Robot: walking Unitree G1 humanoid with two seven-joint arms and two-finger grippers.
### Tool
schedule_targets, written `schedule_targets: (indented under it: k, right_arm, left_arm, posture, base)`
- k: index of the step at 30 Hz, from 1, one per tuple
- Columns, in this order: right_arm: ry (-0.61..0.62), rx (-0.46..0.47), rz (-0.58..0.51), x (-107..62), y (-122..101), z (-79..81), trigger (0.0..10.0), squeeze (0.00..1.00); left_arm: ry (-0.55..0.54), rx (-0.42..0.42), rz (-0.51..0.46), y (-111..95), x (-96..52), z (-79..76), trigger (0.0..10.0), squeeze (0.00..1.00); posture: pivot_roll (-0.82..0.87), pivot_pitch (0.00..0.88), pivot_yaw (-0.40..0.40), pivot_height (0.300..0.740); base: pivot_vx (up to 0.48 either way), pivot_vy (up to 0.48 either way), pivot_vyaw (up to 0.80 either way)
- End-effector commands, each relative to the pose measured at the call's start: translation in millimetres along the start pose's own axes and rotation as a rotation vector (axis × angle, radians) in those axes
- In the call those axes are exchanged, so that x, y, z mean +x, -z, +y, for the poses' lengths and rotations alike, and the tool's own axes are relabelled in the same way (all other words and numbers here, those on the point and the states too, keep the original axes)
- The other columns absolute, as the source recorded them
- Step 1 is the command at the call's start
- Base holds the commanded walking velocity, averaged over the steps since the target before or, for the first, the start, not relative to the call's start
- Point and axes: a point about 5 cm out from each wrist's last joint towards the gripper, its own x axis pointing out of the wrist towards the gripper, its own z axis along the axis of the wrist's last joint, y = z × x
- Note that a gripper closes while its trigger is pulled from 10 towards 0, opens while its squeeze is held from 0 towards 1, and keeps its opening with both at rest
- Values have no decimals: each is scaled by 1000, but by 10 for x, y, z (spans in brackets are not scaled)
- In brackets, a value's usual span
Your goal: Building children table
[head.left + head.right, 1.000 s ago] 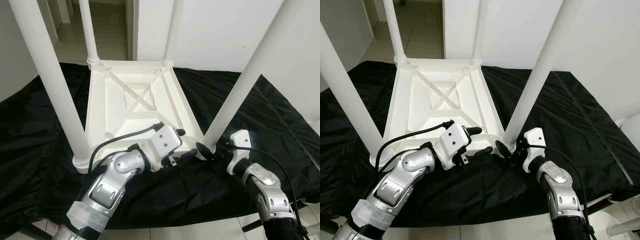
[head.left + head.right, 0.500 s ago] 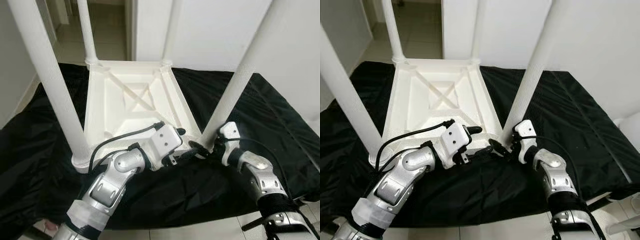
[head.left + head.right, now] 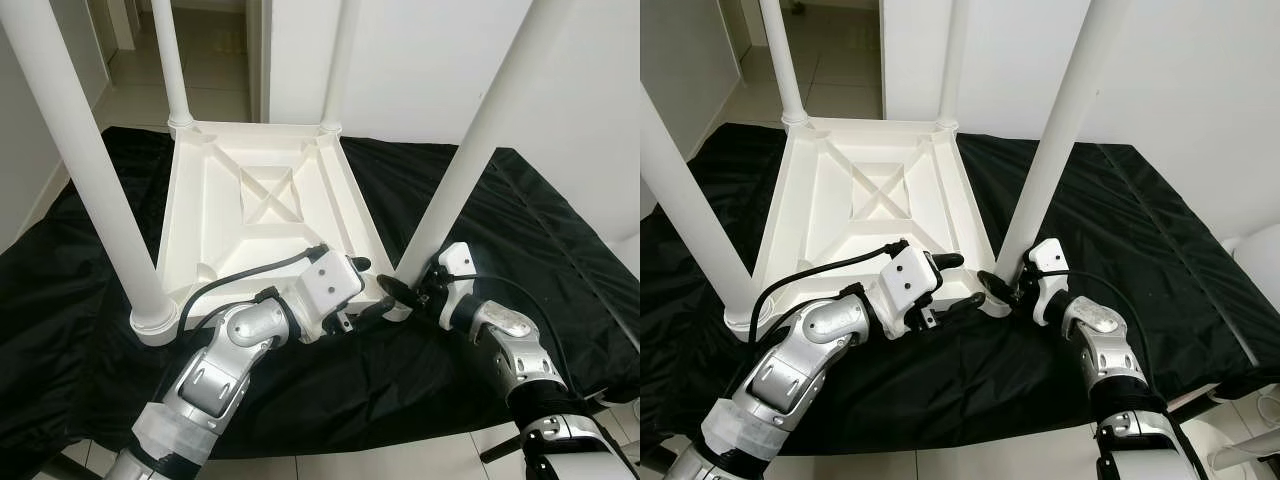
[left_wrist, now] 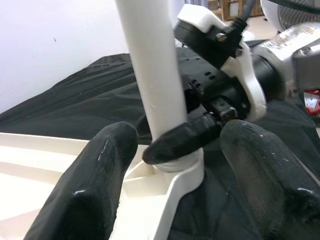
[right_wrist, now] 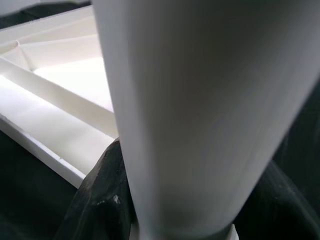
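A white children's table lies upside down on a black cloth, its legs pointing up. The near-right leg stands in the corner socket closest to me. My right gripper sits at the base of that leg, with its fingers clasping the leg from both sides. My left gripper is open and faces the same corner of the tabletop rim. Its fingers stand wide apart, with the leg base beyond their tips.
The near-left leg rises close by my left arm, and two far legs stand at the back. The black cloth drapes over the front edge onto a tiled floor. Behind are a white wall and a doorway.
My right gripper has shifted and turned a little around the base of the near-right leg. The left gripper has stayed at the corner. The camera has shifted slightly.
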Motion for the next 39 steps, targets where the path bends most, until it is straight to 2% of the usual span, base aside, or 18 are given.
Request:
schedule_targets:
  k: [1,3,4,6,8,9,11,15,16,17,19,20,21,23,27,36,37,39]
  right_arm:
    - [-17,47,42,-32,141,154,10000,0]
    - [-5,55,31,-50,139,187,10000,0]
    - [78,52,24,-66,136,222,10000,0]
    - [110,47,27,-68,137,223,10000,0]
    - [322,67,44,-70,140,260,10000,0]
    - [322,67,44,-70,140,260,10000,0]
    - [470,124,24,-72,117,328,10000,0]
    - [573,190,9,-60,97,403,10000,0]
    - [724,207,-19,-45,48,479,10000,0]
    - [791,202,-31,-44,27,498,10000,0]
    - [831,199,-39,-46,14,507,10000,0]
    - [903,209,-36,-68,9,502,10000,0]
    - [903,209,-36,-68,9,502,10000,0]
    - [991,260,-38,-68,-13,544,10000,0]
    - [989,259,-32,-21,-89,619,10000,0]
    - [987,240,-16,-44,-114,596,10000,0]
    - [946,255,-35,-32,-125,602,10000,1000]
    - [919,266,-48,-24,-137,607,10000,1000]
  left_arm:
    - [3,-4,7,7,1,-25,10000,0]
    - [3,-5,7,8,-1,-27,10000,0]
    - [6,-9,10,18,-4,-38,10000,0]
    - [7,-10,11,21,-5,-42,10000,0]
    - [8,-15,12,26,-7,-48,10000,0]
    - [8,-15,12,26,-7,-48,10000,0]
    - [12,-20,11,28,-6,-54,10000,0]
    - [19,-25,9,25,3,-68,10000,0]
    - [29,-30,6,20,18,-83,10000,0]
    - [33,-32,4,18,23,-89,10000,0]
    - [35,-33,3,16,25,-92,10000,0]
    - [39,-28,3,14,25,-96,10000,0]
    - [39,-28,3,14,25,-96,10000,0]
    - [41,-26,5,12,16,-90,10000,0]
    - [40,-30,8,18,3,-81,10000,0]
    - [33,-23,13,16,0,-62,10000,0]
    - [32,-21,14,16,-3,-63,10000,0]
    - [31,-20,15,17,-5,-63,10000,0]
  posture:
    - [-11,0,-106,740]
    - [-13,0,-107,740]
    - [-18,0,-106,740]
    - [-18,0,-106,740]
    - [-33,1,-102,740]
    - [-33,1,-102,740]
    - [-43,7,-96,740]
    - [-47,10,-94,740]
    - [-64,26,-85,740]
    - [-65,28,-84,740]
    - [-65,28,-84,740]
    - [-62,34,-84,740]
    - [-62,34,-84,740]
    - [-63,43,-76,740]
    - [-67,49,-71,740]
    - [-59,50,-77,740]
    - [-58,50,-78,740]
    - [-58,50,-78,740]
  base:
    - [0,0,0]
    - [0,0,0]
    - [0,0,0]
    - [0,0,0]
    - [0,0,0]
    - [0,0,0]
    - [0,0,0]
    - [0,0,0]
    - [0,0,0]
    - [0,0,0]
    - [0,0,0]
    - [0,0,0]
    - [0,0,0]
    - [0,0,0]
    - [0,0,0]
    - [0,0,0]
    - [0,0,0]
    - [0,0,0]
